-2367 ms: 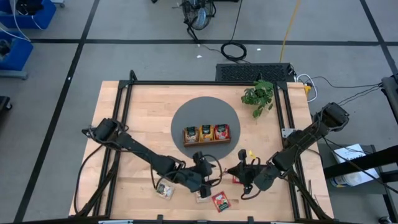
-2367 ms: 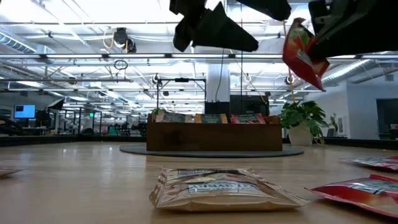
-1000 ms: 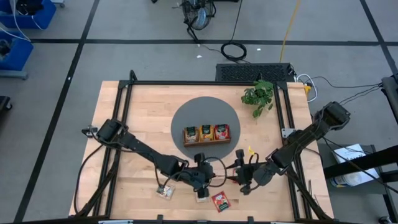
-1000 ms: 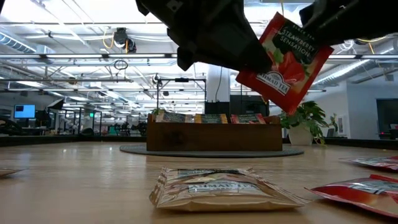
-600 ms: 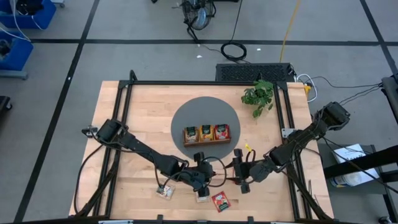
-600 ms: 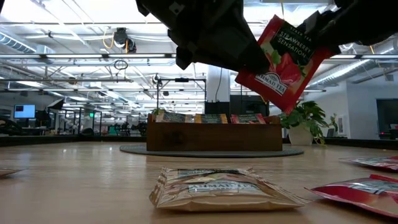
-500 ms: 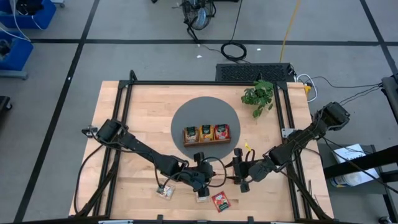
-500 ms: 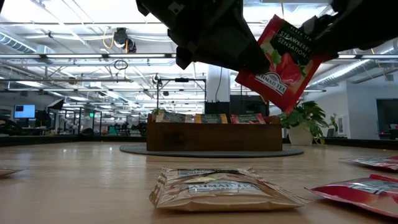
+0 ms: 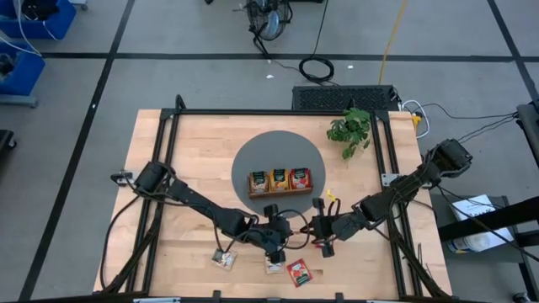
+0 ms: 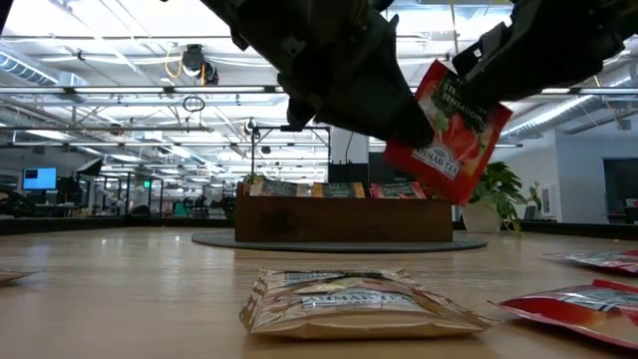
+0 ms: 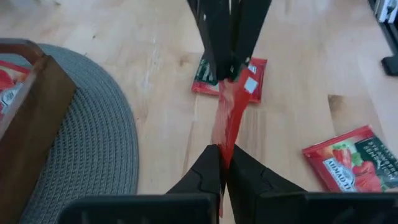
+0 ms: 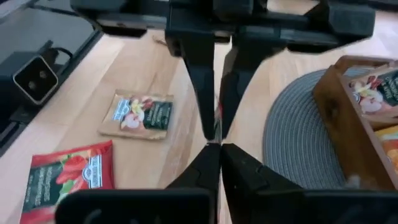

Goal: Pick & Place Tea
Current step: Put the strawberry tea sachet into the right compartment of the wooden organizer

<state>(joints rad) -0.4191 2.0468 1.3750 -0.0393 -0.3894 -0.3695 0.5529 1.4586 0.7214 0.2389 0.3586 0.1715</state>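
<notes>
– Two grippers, one item: how is it held?
– Item 1, red sachet (image 10: pixel 446 130): off the table, tilted, pinched at opposite edges. The left gripper (image 11: pixel 222 163) is clamped on one edge. The right gripper (image 12: pixel 214 155) is clamped on the other, and the two sets of fingertips nearly meet. Location: at 5 o'clock from the tray (image 9: pixel 280 181), just outside the mat (image 9: pixel 253 156).

– Surroundings?
– Item 2, the tray: wooden, on the round grey mat, with sachets standing in its compartments.
Item 3, plant (image 9: pixel 349 129): at 1 o'clock from the mat, well apart from both arms.
Item 4, loose stock along the 6 o'clock edge of the table (image 9: pixel 185 143): a pale sachet (image 9: pixel 223 259), a second sachet (image 9: pixel 274 266) and a loose red sachet (image 9: pixel 298 272), all lying flat.
Item 5: one more flat sachet (image 11: pixel 233 78) lies beneath the right gripper.

– Obstructions and room?
– Both arms cross the wood at 6 o'clock of the mat, and the left arm passes above the pale sachet. Between the held sachet and the tray lies only the mat's rim. Bare wood lies at 9 and 3 o'clock of the mat, out to the black frame rails.

– Changes in the last half second?
– The left gripper has come down from above and now grips the sachet as well. The right gripper has carried it slightly toward the tray. The sachet hangs a little lower and more tilted. The loose stock has not moved.
</notes>
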